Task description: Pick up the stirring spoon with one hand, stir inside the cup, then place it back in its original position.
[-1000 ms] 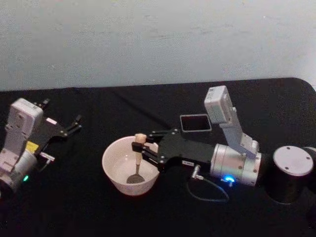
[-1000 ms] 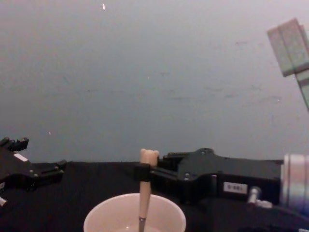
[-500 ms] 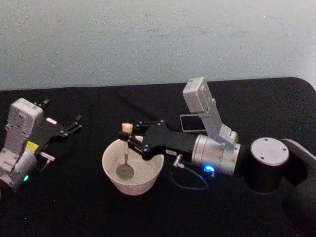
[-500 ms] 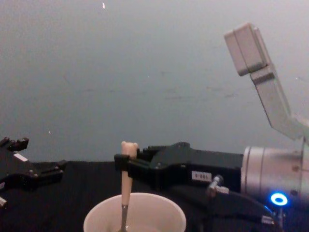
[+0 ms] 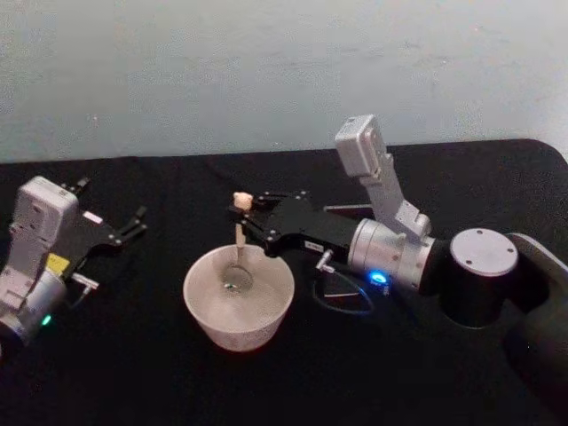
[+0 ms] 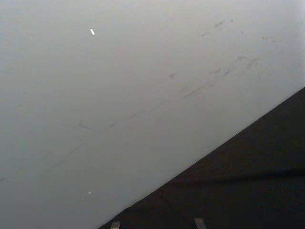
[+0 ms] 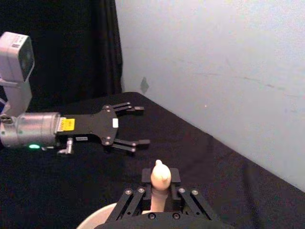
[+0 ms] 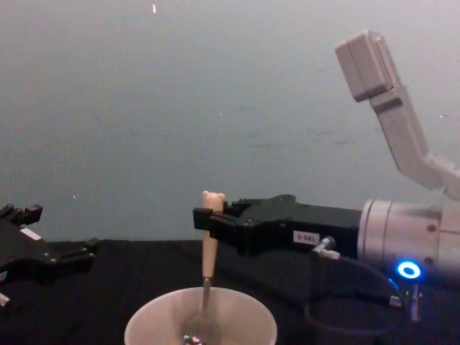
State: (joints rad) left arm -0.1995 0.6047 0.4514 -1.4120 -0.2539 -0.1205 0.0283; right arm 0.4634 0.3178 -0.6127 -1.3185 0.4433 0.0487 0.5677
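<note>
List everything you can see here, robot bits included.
cup: one, cream-white, middle of the table.
stirring spoon: one, beige handle and metal stem, upright with its bowl inside the cup.
holder: one, dark grey, behind the right arm, mostly hidden.
table: one, black, under everything.
wall: one, pale grey, behind the table.
right pincer: one, black, shut on the stirring spoon's handle above the cup.
left pincer: one, black, open, idle at the left, apart from the cup.
</note>
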